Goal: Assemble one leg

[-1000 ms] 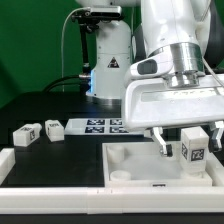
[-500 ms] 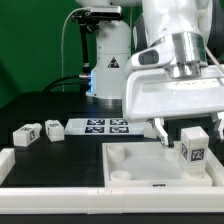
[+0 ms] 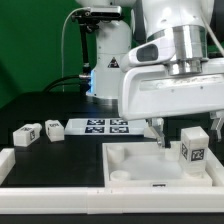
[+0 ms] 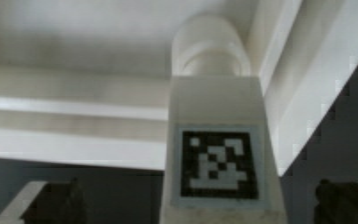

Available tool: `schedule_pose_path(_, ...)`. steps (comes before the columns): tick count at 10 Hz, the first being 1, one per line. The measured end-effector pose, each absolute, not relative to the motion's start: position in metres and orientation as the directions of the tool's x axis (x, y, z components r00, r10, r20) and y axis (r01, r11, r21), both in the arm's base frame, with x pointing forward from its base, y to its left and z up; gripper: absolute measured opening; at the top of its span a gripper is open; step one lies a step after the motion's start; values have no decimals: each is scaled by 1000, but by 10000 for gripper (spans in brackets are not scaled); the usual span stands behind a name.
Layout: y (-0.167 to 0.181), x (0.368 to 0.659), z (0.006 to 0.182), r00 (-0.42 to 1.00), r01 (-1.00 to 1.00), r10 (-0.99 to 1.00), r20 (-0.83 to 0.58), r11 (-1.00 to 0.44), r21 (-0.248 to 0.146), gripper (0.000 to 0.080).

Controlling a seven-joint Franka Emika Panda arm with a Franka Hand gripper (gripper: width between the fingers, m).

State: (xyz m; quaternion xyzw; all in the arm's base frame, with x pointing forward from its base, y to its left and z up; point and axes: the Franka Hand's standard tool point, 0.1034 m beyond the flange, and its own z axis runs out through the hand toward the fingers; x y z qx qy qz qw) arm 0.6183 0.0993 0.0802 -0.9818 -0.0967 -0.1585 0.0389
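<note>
A leg, a small white block with a square tag, stands upright in the corner of the large white square tabletop at the exterior view's right. My gripper is open just above it, with one finger at each side and clear of the leg. In the wrist view the leg runs down the middle, tag facing the camera. The dark fingertips stand well apart on both sides of it, and the gripper holds nothing.
Two more legs lie on the dark table at the exterior view's left. The marker board lies behind the tabletop. A white rail runs along the front, with a white block at its left end.
My gripper has risen from around the leg to just above it. The leg has stayed upright in the same corner of the tabletop.
</note>
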Motion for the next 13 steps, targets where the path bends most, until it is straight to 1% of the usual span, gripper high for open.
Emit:
schedule_pose_path(2, 98, 620, 79, 969, 201, 187, 161, -976, -78, 649)
schedule_pose_path(3, 100, 614, 77, 981, 195, 193, 26, -975, -103, 649)
schedule_pose_path(4, 101, 620, 78, 981, 196, 195, 20, -975, -107, 649)
schedule_pose_path(7, 103, 618, 76, 980, 197, 196, 20, -975, -107, 649)
schedule_pose_path(10, 111, 620, 78, 979, 206, 204, 26, -973, -108, 649)
schedule_pose_path(11, 111, 620, 78, 978, 207, 205, 27, -972, -108, 520)
schedule_pose_path(12, 111, 620, 78, 978, 207, 205, 27, -972, -108, 520)
schedule_pose_path(13, 111, 620, 78, 978, 207, 205, 26, -972, -108, 365)
